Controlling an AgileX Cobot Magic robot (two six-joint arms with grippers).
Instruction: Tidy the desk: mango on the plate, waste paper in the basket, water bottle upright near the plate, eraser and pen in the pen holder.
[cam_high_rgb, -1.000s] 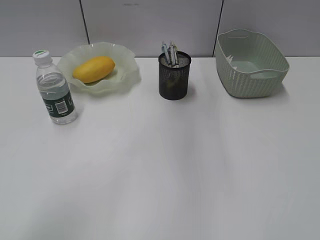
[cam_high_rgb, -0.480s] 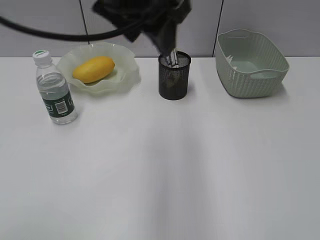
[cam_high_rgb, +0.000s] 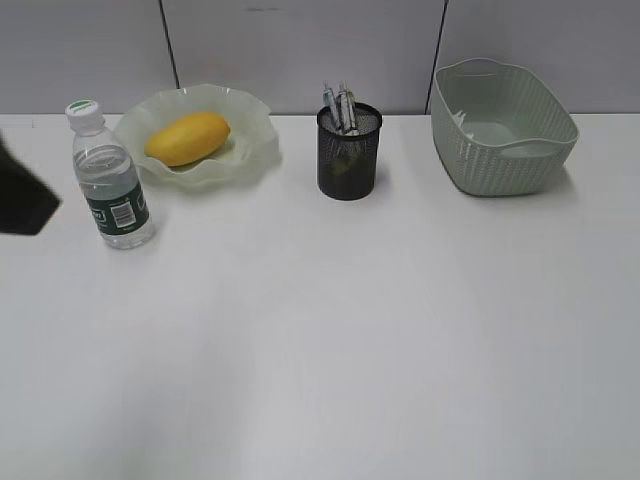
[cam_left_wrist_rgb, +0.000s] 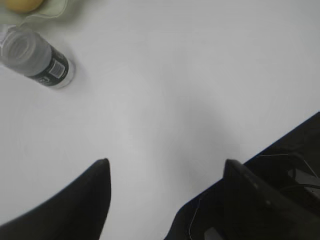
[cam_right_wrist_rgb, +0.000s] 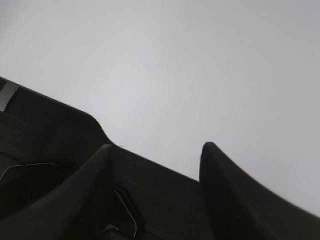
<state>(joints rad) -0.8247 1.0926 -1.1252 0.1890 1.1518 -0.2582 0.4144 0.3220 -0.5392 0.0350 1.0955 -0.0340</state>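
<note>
Both grippers are hanging empty over the desk (cam_high_rgb: 330, 330), the left gripper (cam_left_wrist_rgb: 165, 170) with fingers spread apart, the right gripper (cam_right_wrist_rgb: 155, 155) likewise parted. The mango (cam_high_rgb: 187, 138) is lying on the plate (cam_high_rgb: 255, 150), the water bottle (cam_high_rgb: 108, 178) is standing upright just beside it, pens are sticking out of the pen holder (cam_high_rgb: 348, 160), and the basket (cam_high_rgb: 505, 150) is sitting at the far right.
</note>
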